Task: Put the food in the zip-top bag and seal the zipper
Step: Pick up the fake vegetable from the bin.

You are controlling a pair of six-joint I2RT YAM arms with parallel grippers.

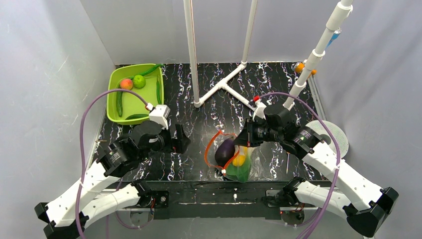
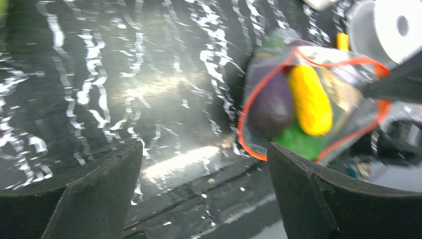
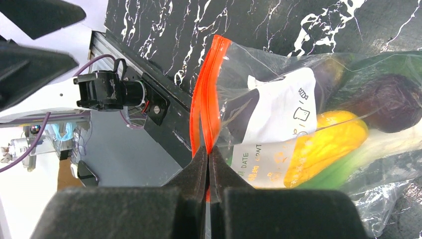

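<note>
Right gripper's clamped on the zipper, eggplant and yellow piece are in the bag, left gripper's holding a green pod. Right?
Not the last part: the left wrist view shows the left gripper open and empty; the pods lie in the green tray. Right gripper shut on the zipper, eggplant and yellow piece in the bag: correct.

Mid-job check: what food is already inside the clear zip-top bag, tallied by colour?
Dark purple eggplant: 1
Yellow piece: 1
Green leafy vegetable: 1
Total in the clear zip-top bag: 3
</note>
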